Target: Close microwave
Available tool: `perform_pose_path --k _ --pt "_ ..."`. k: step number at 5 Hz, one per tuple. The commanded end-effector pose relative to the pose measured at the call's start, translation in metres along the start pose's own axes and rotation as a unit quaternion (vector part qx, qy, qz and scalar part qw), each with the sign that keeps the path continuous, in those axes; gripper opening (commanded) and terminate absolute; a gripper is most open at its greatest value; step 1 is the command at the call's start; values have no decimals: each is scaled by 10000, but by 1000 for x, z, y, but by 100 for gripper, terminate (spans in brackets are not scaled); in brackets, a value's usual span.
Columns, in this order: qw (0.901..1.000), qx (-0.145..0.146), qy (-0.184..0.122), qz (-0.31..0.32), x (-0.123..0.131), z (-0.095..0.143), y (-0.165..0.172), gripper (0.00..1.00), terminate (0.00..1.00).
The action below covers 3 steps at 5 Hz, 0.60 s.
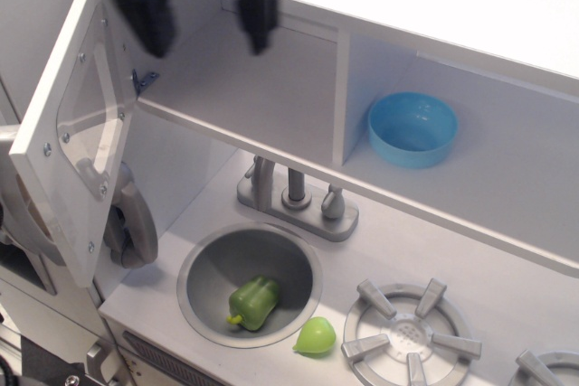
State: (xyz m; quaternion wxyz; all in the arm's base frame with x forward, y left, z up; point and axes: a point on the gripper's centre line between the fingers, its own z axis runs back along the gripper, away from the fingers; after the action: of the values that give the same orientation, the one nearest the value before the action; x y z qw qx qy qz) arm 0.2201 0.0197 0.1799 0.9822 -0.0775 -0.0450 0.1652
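The microwave compartment (244, 88) of the toy kitchen stands open at the upper left. Its hinged door (77, 124) with a clear window is swung out to the left. My gripper (206, 23) is at the top left, blurred, with its two black fingers (256, 15) spread wide apart and nothing between them. It hangs in front of the compartment's opening, just right of the door's top edge. The rest of the arm is out of view.
A blue bowl (412, 129) sits in the cubby to the right. A grey faucet (294, 192) stands behind the round sink (204, 264), which holds a green pepper (253, 303). A green pear-like fruit (315, 337) lies beside a burner (412, 336). A grey handset (131, 223) hangs below the door.
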Motion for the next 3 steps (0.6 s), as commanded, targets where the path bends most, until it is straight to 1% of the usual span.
perform_pose_path --k 1,2,3 --pt "9982 498 -336 82 7 8 58 100 0" --pt "9960 798 -396 45 6 10 78 100 0" --pt "9932 1080 -427 -93 6 1 98 100 0"
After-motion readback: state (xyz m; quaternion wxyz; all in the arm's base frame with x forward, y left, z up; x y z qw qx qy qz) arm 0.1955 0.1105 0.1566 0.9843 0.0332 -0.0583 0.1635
